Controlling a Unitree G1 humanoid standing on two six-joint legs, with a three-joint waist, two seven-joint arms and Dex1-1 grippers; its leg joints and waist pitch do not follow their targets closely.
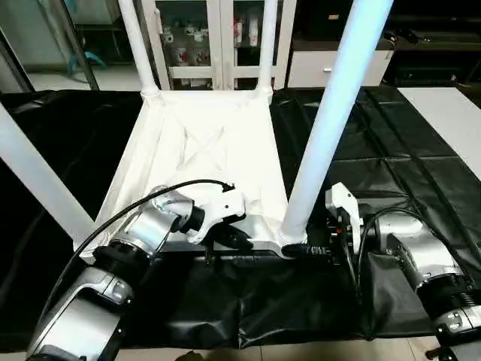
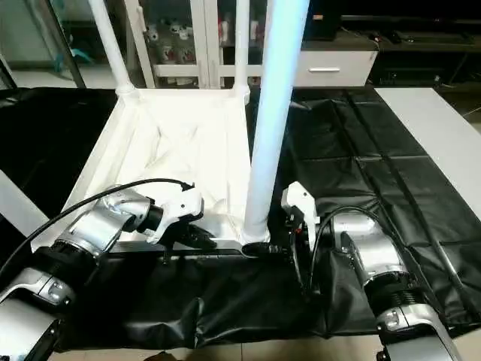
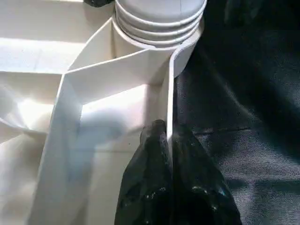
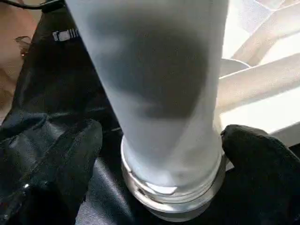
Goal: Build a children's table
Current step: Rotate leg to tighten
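The children's table lies upside down on the black cloth, its ribbed white underside [image 1: 203, 143] facing up with several white legs standing in the corner sockets. The near right leg [image 1: 334, 120] rises from its socket [image 3: 154, 28]. My left gripper [image 3: 168, 129] is shut on the top's thin near rim wall [image 3: 169, 93], a black finger on each side, just beside that socket. My right gripper [image 4: 159, 154] stands open around the base of the near right leg [image 4: 154, 93], with its fingers [image 4: 51, 164] either side and a little clear of it.
A flat white board [image 1: 451, 120] lies at the right on the black-draped worktable [image 1: 376, 158]. A white cabinet [image 1: 218, 37] and dark shelving stand behind. The near left leg [image 1: 37, 180] slants across the left side. A black cable [image 1: 113, 218] loops over my left forearm.
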